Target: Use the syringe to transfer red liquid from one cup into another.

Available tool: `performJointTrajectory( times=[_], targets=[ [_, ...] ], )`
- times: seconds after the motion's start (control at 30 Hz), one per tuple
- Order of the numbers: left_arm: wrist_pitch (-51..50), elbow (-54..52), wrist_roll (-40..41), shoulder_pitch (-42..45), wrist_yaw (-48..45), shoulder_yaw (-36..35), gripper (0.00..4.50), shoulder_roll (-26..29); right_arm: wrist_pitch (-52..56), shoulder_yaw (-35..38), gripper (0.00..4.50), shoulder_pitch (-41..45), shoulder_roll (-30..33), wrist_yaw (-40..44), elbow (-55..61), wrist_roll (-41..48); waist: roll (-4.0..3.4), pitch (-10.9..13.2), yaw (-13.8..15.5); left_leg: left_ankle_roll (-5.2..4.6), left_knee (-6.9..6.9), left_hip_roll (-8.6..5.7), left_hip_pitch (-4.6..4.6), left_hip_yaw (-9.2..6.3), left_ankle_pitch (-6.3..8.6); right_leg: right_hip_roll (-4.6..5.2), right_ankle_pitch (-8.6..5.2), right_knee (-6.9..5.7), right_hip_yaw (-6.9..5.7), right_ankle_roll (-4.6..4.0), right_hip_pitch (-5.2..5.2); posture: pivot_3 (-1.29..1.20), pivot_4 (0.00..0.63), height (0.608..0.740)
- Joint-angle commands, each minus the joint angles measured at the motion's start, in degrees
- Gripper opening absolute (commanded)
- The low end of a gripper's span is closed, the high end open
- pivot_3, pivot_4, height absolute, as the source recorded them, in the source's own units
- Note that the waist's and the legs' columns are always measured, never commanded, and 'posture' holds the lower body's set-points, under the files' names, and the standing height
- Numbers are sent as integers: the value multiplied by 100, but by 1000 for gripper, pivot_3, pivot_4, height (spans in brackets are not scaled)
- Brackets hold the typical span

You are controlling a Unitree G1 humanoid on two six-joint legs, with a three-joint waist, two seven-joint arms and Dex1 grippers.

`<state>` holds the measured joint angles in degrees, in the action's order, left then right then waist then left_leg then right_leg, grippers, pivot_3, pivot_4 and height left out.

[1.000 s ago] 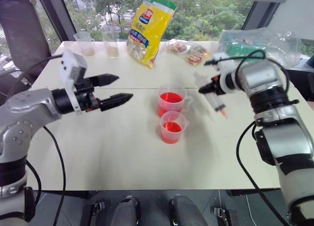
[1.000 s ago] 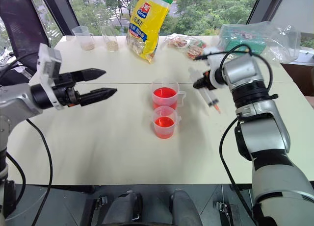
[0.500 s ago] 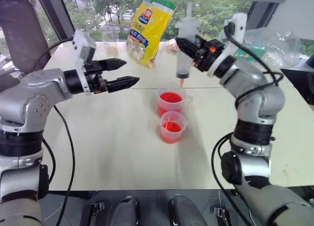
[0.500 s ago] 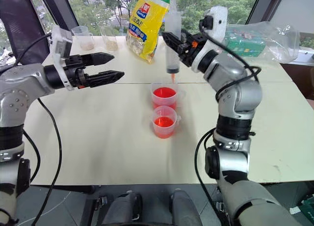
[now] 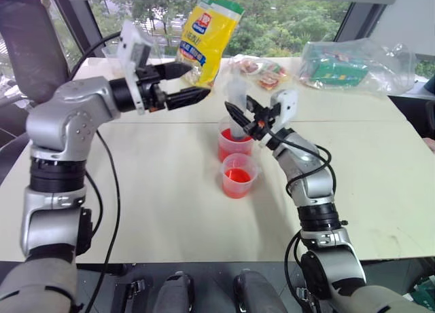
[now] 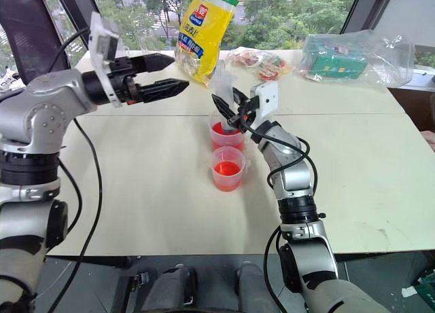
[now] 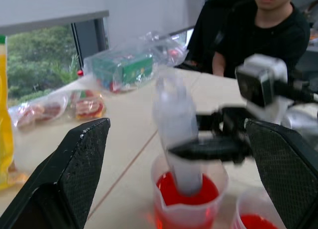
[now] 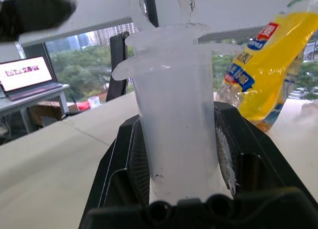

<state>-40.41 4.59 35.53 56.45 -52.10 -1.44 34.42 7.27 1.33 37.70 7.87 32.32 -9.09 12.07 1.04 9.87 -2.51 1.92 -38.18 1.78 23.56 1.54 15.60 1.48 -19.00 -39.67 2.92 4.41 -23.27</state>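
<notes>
The clear syringe [image 5: 236, 99] stands nearly upright with its lower end down in the larger cup [image 5: 233, 144] of red liquid [image 7: 208, 191]. My right gripper [image 5: 239, 118] is shut on the syringe's barrel [image 8: 174, 134] just above the cup's rim. The smaller cup [image 5: 238, 176], also holding red liquid, stands right in front of the larger one. My left gripper [image 5: 182, 83] hovers open, up and to the left of the syringe's top and apart from it, with nothing between its fingers [image 7: 74, 164].
A yellow snack bag [image 5: 207, 34] stands at the back of the table just behind my left gripper. Small snack packets [image 5: 262, 70] and a clear bag with a green box [image 5: 346, 62] lie at the back right. A person [image 7: 271, 30] sits beyond the table.
My right gripper swung up and left, then down, turning the syringe upright and lowering its end into the larger cup. My open left gripper moved up and right, nearer the syringe.
</notes>
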Motion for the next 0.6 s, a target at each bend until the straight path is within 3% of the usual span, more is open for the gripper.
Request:
performJointTrajectory(
  times=[0.03,0.33,0.6],
  targets=[
    [226,175,-147,259,-29,49,4500,-234,-266,-57,1448,6,22,-6,96,-11,0,0,0,0,0,0,0,0,0,0,0,0,0,0,0,0,150,740],
    [397,795,-302,565,-308,187,4500,-814,-235,-197,1448,-78,88,-9,178,11,0,0,-6,9,0,1,-3,-1,-5,-1,0,-8,1,0,-1,0,150,740],
    [407,920,-536,470,-527,366,4500,-944,-147,-240,1448,-47,105,-33,248,62,0,0,-4,10,-3,0,-6,-1,-6,-2,0,-20,1,0,-3,0,150,740]
  ],
)
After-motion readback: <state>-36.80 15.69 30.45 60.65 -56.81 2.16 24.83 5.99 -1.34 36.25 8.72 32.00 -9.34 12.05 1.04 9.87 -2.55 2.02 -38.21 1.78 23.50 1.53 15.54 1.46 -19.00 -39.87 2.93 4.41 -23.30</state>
